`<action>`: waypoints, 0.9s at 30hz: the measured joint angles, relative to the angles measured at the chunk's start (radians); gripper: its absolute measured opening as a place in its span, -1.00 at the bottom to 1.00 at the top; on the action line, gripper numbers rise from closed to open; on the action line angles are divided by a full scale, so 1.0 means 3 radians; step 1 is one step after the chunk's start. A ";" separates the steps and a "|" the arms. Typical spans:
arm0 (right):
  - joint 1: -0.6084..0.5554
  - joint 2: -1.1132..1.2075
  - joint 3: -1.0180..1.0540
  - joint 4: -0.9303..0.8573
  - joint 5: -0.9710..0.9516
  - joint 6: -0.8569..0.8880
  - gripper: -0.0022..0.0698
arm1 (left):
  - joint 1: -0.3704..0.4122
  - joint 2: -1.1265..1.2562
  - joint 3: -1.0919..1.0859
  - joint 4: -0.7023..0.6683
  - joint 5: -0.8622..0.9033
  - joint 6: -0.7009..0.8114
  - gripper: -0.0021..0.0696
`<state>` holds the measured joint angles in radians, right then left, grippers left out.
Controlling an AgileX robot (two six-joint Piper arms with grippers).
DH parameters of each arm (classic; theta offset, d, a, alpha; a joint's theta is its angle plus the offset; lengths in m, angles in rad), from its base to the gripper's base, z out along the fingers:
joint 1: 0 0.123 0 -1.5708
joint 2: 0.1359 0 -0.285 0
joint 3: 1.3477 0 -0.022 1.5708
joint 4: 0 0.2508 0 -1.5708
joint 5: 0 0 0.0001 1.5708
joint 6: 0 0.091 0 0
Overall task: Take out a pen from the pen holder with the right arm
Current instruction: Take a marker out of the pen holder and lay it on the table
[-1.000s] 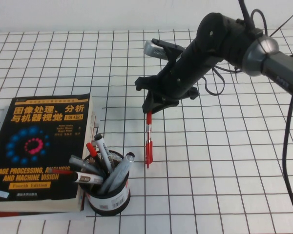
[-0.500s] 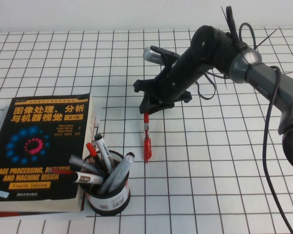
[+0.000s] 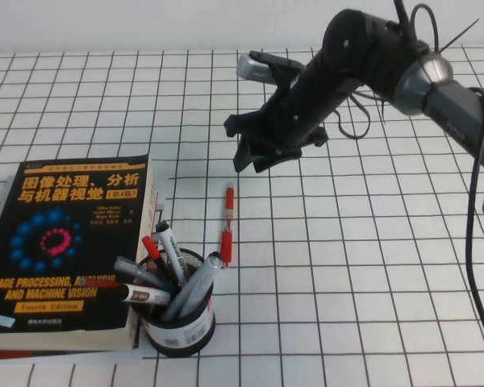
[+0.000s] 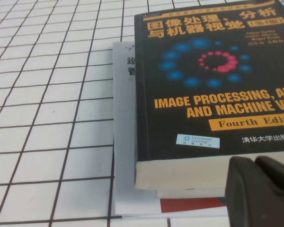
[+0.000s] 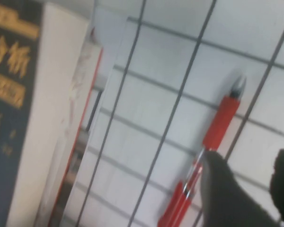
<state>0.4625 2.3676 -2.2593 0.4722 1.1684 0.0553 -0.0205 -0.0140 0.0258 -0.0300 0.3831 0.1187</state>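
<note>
White grid table (image 3: 371, 282): no change. Black book (image 3: 64, 242): no change either, flat on the robot's left on top of a thinner booklet (image 4: 125, 118) (booklet clear only from the left wrist).

Right arm (image 3: 363, 56): raised and drawn back a little from a second ago. Right gripper (image 3: 250, 161): now spread open, fingers (image 5: 222, 189) apart with nothing between them, hovering above the far end of the pen and no longer touching it.

Left gripper (image 4: 254, 165): parked over the near corner of the book, out of the high view, pads pressed together with only a seam between, holding nothing.

Holder (image 3: 180, 322): upright just beside the book's right edge, crammed with markers (image 3: 171, 250), untouched.

Pen (image 3: 227, 224): red, the one real change. A second ago hanging upright from the right gripper, lower end down at the table. Now lying flat and free on the table, just beyond the holder, between holder and right gripper, near the book but apart from it.

Meaning for the task: pen out of the holder and let go, so job looks as good as finished (a judgement). Likely remaining: pulling the right arm clear. Small risk: round pen, could roll on the smooth table.
</note>
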 joint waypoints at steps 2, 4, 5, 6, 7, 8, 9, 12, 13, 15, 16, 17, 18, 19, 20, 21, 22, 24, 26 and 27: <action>0.0052 -0.0151 0.0000 -0.0138 0.0127 -0.0007 -0.39 | 0.0000 0.0000 0.0000 0.0000 0.0000 0.0000 -0.95; 0.0135 -0.0311 0.0000 -0.0280 0.0181 -0.0011 -0.61 | 0.0000 0.0000 0.0000 0.0000 0.0000 0.0000 -0.95; 0.0178 -0.0399 0.0000 -0.0357 0.0204 -0.0011 -0.72 | 0.0000 0.0000 0.0000 0.0000 0.0000 0.0000 -0.95; 0.0221 -0.0511 0.0008 -0.0427 0.0211 -0.0011 -0.81 | 0.0000 0.0000 0.0000 0.0000 0.0000 0.0000 -0.95; 0.0250 -0.0593 0.0040 -0.0460 0.0211 -0.0011 -0.86 | 0.0000 0.0000 0.0000 0.0000 0.0000 0.0000 -0.95; 0.0284 -0.0703 0.0100 -0.0489 0.0216 -0.0011 -0.90 | 0.0000 0.0000 0.0000 0.0000 0.0000 0.0000 -0.95; 0.0311 -0.0822 0.0181 -0.0520 0.0216 -0.0011 -0.93 | 0.0000 0.0000 0.0000 0.0000 0.0000 0.0000 -0.95; 0.0373 -0.1195 0.0538 -0.0632 0.0210 -0.0011 -0.96 | 0.0000 0.0000 0.0000 0.0000 0.0000 0.0000 -0.95; 0.0390 -0.1312 0.0677 -0.0665 0.0180 -0.0011 -0.97 | 0.0000 0.0000 0.0000 0.0000 0.0000 0.0000 -0.95; 0.0425 -0.1634 0.1094 -0.0738 0.0036 -0.0011 -0.97 | 0.0000 0.0000 0.0000 0.0000 0.0000 0.0000 -0.95; 0.0432 -0.1809 0.1336 -0.0753 -0.0050 -0.0011 -0.98 | 0.0000 0.0000 0.0000 0.0000 0.0000 0.0000 -0.95; 0.0433 -0.1993 0.1601 -0.0769 -0.0173 -0.0011 -0.98 | 0.0000 0.0000 0.0000 0.0000 0.0000 0.0000 -0.95; 0.0433 -0.2185 0.1877 -0.0787 -0.0308 -0.0011 -0.98 | 0.0000 0.0000 0.0000 0.0000 0.0000 0.0000 -0.95; 0.0433 -0.2381 0.2155 -0.0807 -0.0444 -0.0011 -0.98 | 0.0000 0.0000 0.0000 0.0000 0.0000 0.0000 -0.95; 0.0433 -0.2497 0.2317 -0.0818 -0.0546 -0.0011 -0.98 | 0.0000 0.0000 0.0000 0.0000 0.0000 0.0000 -0.95; 0.0433 -0.2731 0.2626 -0.0858 -0.0669 -0.0011 -0.98 | 0.0000 0.0000 0.0000 0.0000 0.0000 0.0000 -0.95; 0.0433 -0.2924 0.2863 -0.0894 -0.0777 -0.0011 -0.98 | 0.0000 0.0000 0.0000 0.0000 0.0000 0.0000 -0.95; 0.0433 -0.3268 0.3250 -0.0927 -0.0965 -0.0011 -0.98 | 0.0000 0.0000 0.0000 0.0000 0.0000 0.0000 -0.95; 0.0433 -0.3638 0.3611 -0.0954 -0.1101 -0.0011 -0.98 | 0.0000 0.0000 0.0000 0.0000 0.0000 0.0000 -0.95; 0.0433 -0.3782 0.3737 -0.0954 -0.1138 -0.0011 -0.98 | 0.0000 0.0000 0.0000 0.0000 0.0000 0.0000 -0.95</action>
<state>0.5924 1.2329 -1.1381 0.1861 0.8270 0.0519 -0.0205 -0.0140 0.0258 -0.0300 0.3831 0.1187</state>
